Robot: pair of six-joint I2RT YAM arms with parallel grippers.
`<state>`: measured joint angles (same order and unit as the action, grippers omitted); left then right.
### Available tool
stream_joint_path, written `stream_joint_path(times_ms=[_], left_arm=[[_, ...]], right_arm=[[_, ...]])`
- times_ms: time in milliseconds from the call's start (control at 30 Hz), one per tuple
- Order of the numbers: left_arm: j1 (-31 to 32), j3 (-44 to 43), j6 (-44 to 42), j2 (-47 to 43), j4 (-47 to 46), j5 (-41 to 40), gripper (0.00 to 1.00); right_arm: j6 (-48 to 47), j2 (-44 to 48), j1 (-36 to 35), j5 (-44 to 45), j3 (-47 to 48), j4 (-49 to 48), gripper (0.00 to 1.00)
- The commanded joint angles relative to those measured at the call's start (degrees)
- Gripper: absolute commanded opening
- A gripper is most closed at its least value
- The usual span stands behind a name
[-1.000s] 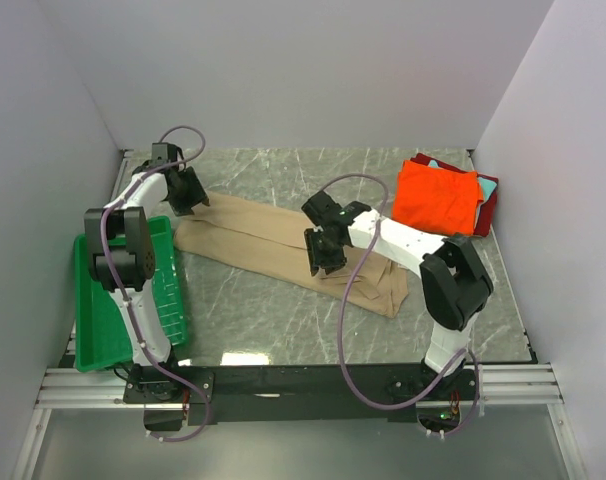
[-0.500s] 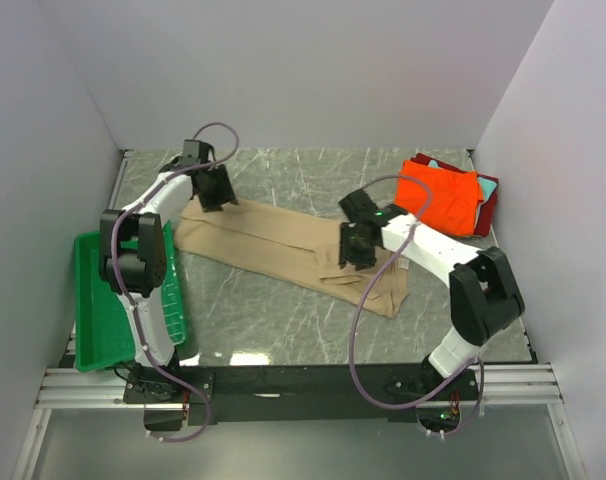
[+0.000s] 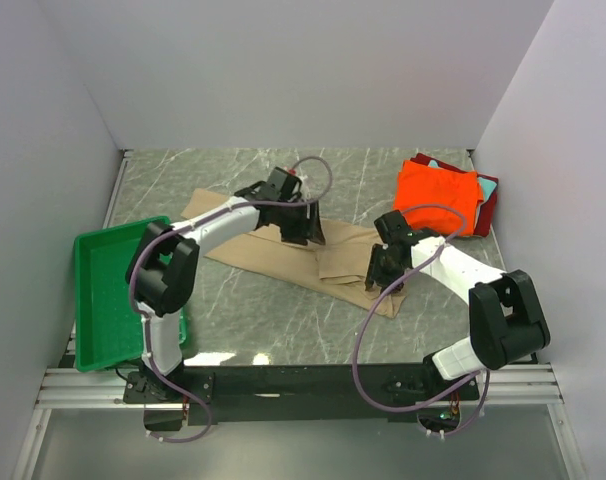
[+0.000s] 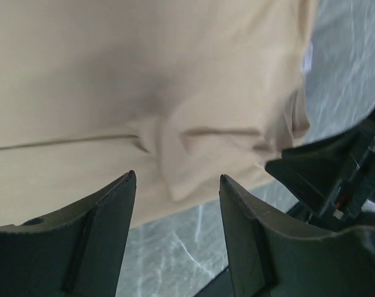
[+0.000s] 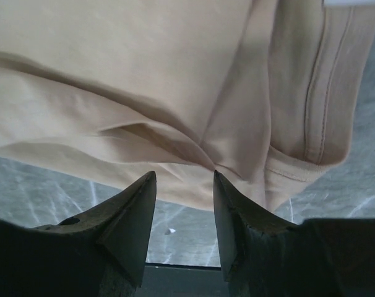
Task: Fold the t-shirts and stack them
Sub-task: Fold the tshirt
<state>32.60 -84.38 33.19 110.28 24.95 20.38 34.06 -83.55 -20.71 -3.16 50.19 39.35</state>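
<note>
A long tan t-shirt [image 3: 273,255] lies folded in a narrow strip across the middle of the marble table. My left gripper [image 3: 309,232] hovers over its middle, jaws open and empty; the left wrist view shows the tan cloth [image 4: 144,93] filling much of the frame. My right gripper [image 3: 381,280] is open and empty above the strip's right end, where the right wrist view shows creased cloth and a hem [image 5: 311,124]. A folded orange t-shirt [image 3: 438,195] lies at the back right on top of a dark red one [image 3: 489,212] and a teal one [image 3: 489,186].
A green plastic tray [image 3: 103,300] sits at the left edge of the table. White walls close in the left, back and right sides. The black rail [image 3: 303,385] with the arm bases runs along the near edge.
My left gripper has swung from the shirt's far left end rightward to its middle. My right gripper has moved right and nearer, to the shirt's right end. The shirt's left end lies flatter.
</note>
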Motion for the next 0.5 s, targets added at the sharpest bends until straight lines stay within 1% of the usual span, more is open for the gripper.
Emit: stream_joint_path(times_ms=[0, 133, 300, 467], left_arm=[[2.99, -1.4, 0.39, 1.95, 0.89, 2.03, 0.62], [4.23, -2.02, 0.03, 4.24, 3.17, 1.77, 0.61], [5.46, -2.28, 0.12, 5.3, 6.86, -1.31, 0.59], [6.33, -0.96, 1.18, 5.56, 6.25, -0.08, 0.58]], right_arm=[[1.53, 2.86, 0.41, -1.85, -1.85, -2.26, 0.49], [1.53, 2.78, 0.58, -2.73, -2.73, -3.67, 0.49], [1.88, 3.39, 0.76, -3.0, -3.26, -3.76, 0.48], [2.23, 4.97, 1.46, -2.29, -3.61, -3.32, 0.48]])
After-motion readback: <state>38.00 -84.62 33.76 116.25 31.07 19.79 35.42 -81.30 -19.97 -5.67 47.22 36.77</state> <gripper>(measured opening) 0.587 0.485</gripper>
